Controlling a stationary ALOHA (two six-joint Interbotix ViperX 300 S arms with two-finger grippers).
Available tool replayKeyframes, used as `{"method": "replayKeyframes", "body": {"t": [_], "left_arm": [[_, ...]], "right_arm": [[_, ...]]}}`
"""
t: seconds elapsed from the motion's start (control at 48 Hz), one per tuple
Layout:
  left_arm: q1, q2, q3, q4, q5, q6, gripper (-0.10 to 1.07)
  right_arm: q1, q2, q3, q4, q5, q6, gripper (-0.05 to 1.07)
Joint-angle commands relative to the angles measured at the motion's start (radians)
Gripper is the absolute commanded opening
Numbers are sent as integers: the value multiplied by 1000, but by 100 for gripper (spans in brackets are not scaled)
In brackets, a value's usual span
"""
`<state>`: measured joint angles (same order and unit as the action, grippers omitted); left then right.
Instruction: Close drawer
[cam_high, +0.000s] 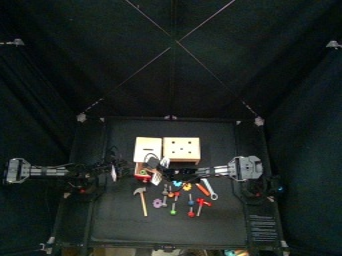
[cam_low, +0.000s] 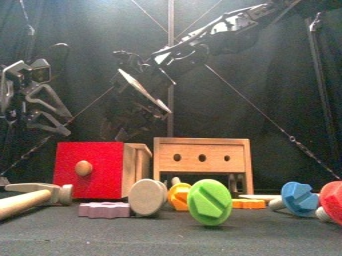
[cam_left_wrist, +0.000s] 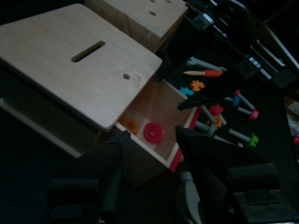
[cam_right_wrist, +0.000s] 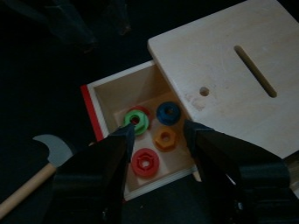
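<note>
Two wooden boxes stand side by side on the counter (cam_high: 120, 225): a pale one whose red-fronted drawer (cam_right_wrist: 140, 131) is pulled out, and a wider tan box (cam_low: 202, 160) with three dark dots on its face. The right wrist view looks into the open drawer, where five coloured rings lie: green, blue, orange and two red. The front view alone shows the drawer's red face with its round wooden knob (cam_low: 83, 168). Two grippers are in view, both spread wide and holding nothing; the right gripper (cam_right_wrist: 162, 131) hangs over the drawer, the left gripper (cam_left_wrist: 152, 144) off its left side. Scattered toy bolts and a hammer (cam_high: 140, 195) lie ahead of the boxes
</note>
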<state>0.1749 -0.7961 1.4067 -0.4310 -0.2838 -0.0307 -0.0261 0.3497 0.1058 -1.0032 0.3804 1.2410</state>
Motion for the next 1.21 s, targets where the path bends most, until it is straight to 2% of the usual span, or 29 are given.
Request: {"method": "replayKeyframes", "body": {"t": [0.0,0.375,0.583,0.729,0.896,1.021,1.188], "left_arm": [[3,2,-31,-14,-11,0,84],[87,0,-97,-92,-11,2,77],[150,0,-121,-95,-12,3,61],[189,-8,-135,-98,-9,2,46],[249,6,-169,-98,15,2,31],[311,17,-212,-100,52,5,28],[396,60,-258,-100,101,5,28]], "right_arm": [[9,-74,5,-3,-2,-2,84],[74,-110,46,-3,43,-3,83],[92,-112,67,-15,124,2,81],[107,-123,77,-17,149,-2,72],[109,-129,109,-17,163,6,54],[109,-143,121,-17,167,5,43],[109,-149,127,-26,163,3,36]]}}
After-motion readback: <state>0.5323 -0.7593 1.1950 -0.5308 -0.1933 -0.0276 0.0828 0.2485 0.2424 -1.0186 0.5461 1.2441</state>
